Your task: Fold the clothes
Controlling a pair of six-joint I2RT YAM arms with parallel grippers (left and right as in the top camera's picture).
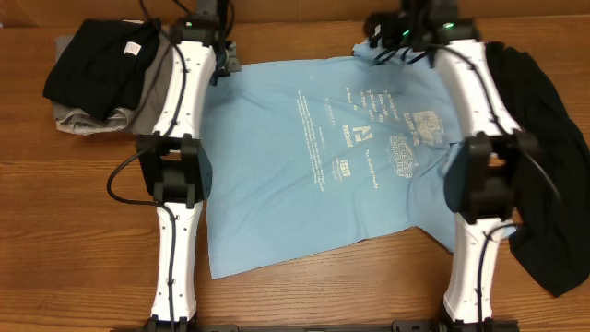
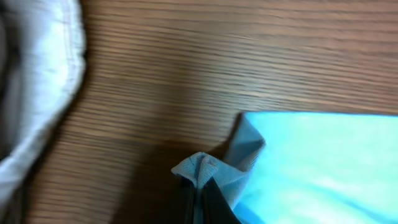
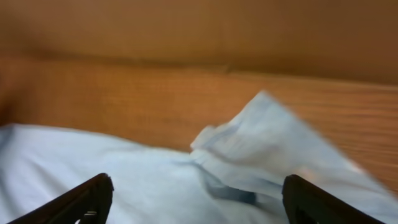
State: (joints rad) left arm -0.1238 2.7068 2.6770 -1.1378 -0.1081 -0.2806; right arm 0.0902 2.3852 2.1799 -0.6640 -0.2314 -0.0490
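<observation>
Blue T-shirt (image 2: 311,167) corner pinched in left jaws — overhead hides this.

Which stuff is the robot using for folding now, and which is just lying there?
In use: blue T-shirt; left pincer, pinching its corner; right pincer, open.
Lying about, waiting: black and grey pile; black garment beside the right arm.

The light blue T-shirt (image 1: 277,184) lies spread flat at centre, white print upward, with both far corners bunched into raised folds. Black and grey garments (image 1: 92,65) are piled far left. A black garment (image 1: 553,184) lies crumpled along the right.
</observation>
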